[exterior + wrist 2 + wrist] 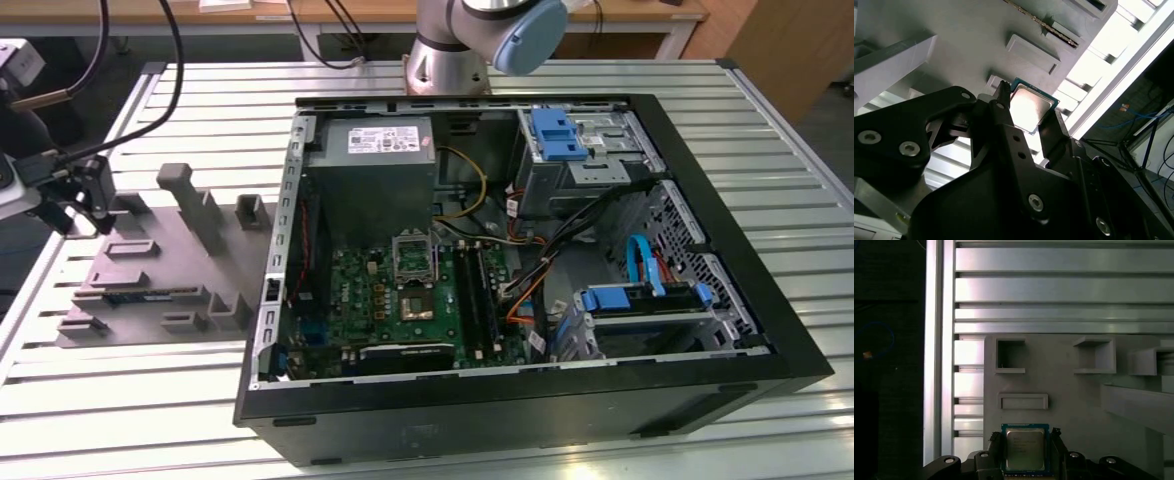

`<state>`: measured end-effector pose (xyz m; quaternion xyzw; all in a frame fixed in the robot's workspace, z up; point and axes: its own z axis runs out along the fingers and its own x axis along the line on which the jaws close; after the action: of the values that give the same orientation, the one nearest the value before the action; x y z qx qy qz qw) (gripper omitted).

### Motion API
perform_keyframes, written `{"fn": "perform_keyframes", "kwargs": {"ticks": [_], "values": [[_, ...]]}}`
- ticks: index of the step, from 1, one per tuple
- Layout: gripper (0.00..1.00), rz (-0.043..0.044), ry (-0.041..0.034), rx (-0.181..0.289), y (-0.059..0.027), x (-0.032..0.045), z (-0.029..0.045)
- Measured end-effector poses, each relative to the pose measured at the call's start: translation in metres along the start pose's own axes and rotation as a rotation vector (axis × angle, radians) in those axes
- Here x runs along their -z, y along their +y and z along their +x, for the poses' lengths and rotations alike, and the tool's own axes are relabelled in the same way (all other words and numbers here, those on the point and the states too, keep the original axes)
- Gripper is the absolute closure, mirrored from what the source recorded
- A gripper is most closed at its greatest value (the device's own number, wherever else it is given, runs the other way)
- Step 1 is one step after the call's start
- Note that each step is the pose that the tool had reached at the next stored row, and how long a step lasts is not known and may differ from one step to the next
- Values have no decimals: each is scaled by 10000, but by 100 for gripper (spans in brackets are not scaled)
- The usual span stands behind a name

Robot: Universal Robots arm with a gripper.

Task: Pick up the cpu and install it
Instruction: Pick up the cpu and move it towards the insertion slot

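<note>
Gripper (1029, 106) clenched on cpu (1030, 107) by opposite edges, at corner of grey tray (1079, 405), well apart from computer case (534, 410). Judgement: light squeeze, chip flat, rim-only contact, straight lift clear of tray blocks.

A robotics workshop: robot arm (454, 50), slatted aluminium bench (200, 400), opened computer case (534, 425).

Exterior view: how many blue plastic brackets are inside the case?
2. One bracket tops the far drive cage; the other bracket sits on the nearer cage, toward the exterior view's right. More may be hidden.
</note>
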<state>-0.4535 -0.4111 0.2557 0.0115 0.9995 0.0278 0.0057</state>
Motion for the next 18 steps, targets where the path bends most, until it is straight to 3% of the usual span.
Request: {"fn": "perform_keyframes", "kwargs": {"ticks": [18], "values": [[53, 1, -2, 0, 4, 69, -1]]}}
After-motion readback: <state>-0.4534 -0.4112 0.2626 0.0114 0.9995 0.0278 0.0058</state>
